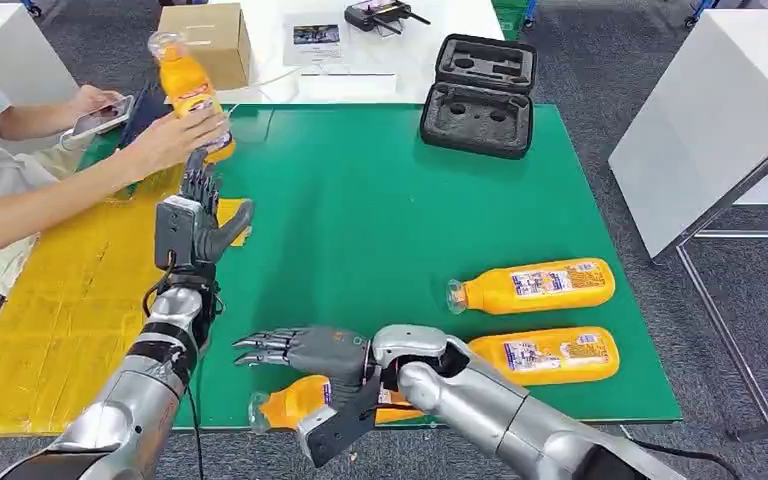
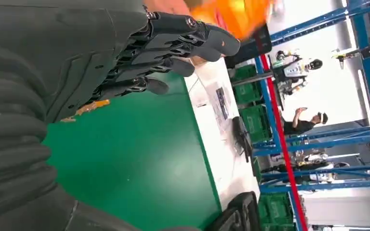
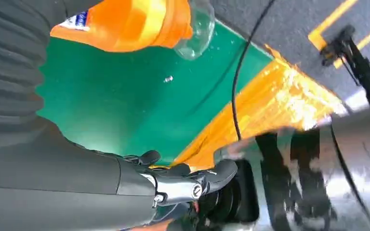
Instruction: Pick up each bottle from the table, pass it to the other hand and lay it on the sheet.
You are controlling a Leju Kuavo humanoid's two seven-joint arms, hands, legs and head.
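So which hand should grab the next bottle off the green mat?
Probably the right hand: it hangs open just above the nearest lying bottle, with two more bottles on its side. The left hand is raised over by the yellow sheet, beneath a bottle a person holds.

Glossy plastic, matt mat, crinkled sheet

The orange bottles (image 1: pixel 538 286) are showing glossy clear plastic with paper-like labels; the green mat (image 1: pixel 360 220) on the tabletop is looking smooth and matt, while the yellow sheet (image 1: pixel 60 310) is shining, wrinkled like film. The silver arms are gleaming like brushed metal, the dark fingers (image 2: pixel 173 43) looking like matt plastic, the black case (image 1: pixel 478 95) like foam-lined.
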